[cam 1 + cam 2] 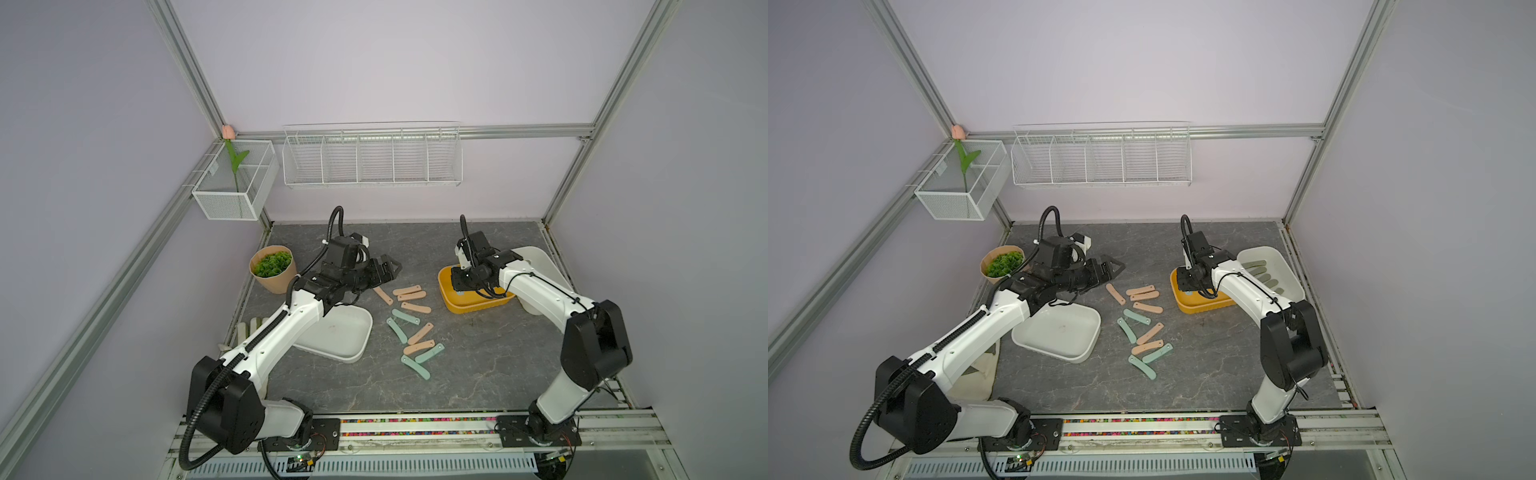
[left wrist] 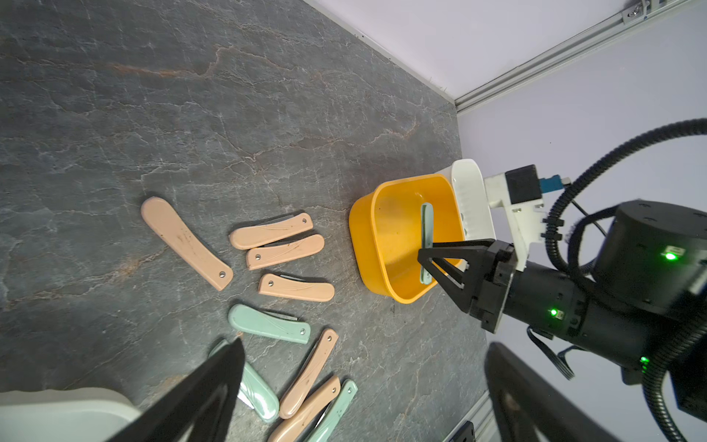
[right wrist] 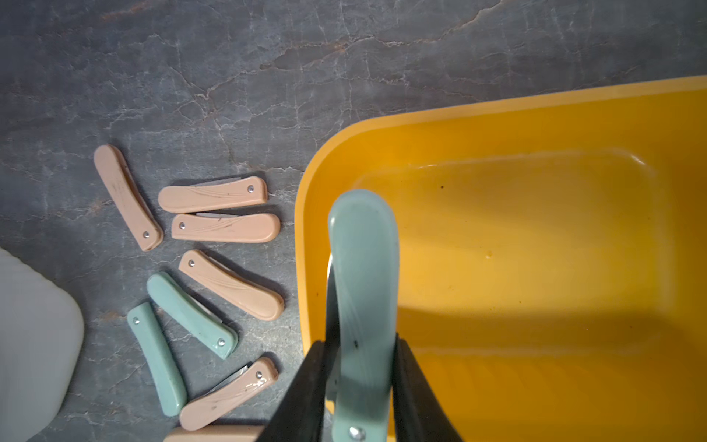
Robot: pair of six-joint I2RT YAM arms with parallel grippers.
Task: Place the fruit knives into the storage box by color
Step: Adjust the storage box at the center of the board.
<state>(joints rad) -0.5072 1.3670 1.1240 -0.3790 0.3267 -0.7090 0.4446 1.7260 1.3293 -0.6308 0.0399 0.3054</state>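
A mint-teal knife [image 3: 363, 291] is pinched at its rivet end between the black fingers of the right pincer [image 3: 361, 356]. It is a smooth, flat, slightly curved folded handle with one rounded end and a metal rivet at the other. The rounded end points toward the back of the desk, the knife roughly level over the yellow box [image 3: 535, 114], a glossy plastic tub with rounded corners and sloping walls. The knife hangs close to the wall nearest the loose knives.

The desk [image 1: 478, 374] is a grey stone-look slab with pale veins. On it, just beside the yellow box, six peach-pink knives [image 1: 411, 296] and four mint-teal knives [image 1: 406, 316] lie in a loose scatter. All are folded, and some show a sliver of steel blade along one edge. Two peach ones lie parallel and almost touching.

Right against the yellow box, on its far side, a white box [image 1: 1287, 266] with a smooth rounded rim holds several olive grey-green knives [image 1: 1260, 272] laid side by side.

The left pincer [image 1: 392, 266] hangs above the desk near the farthest peach knives, its angular black fingers spread wide with nothing between them. A second white box [image 1: 353, 332], matte and round-cornered, sits under the left arm beside the scatter.
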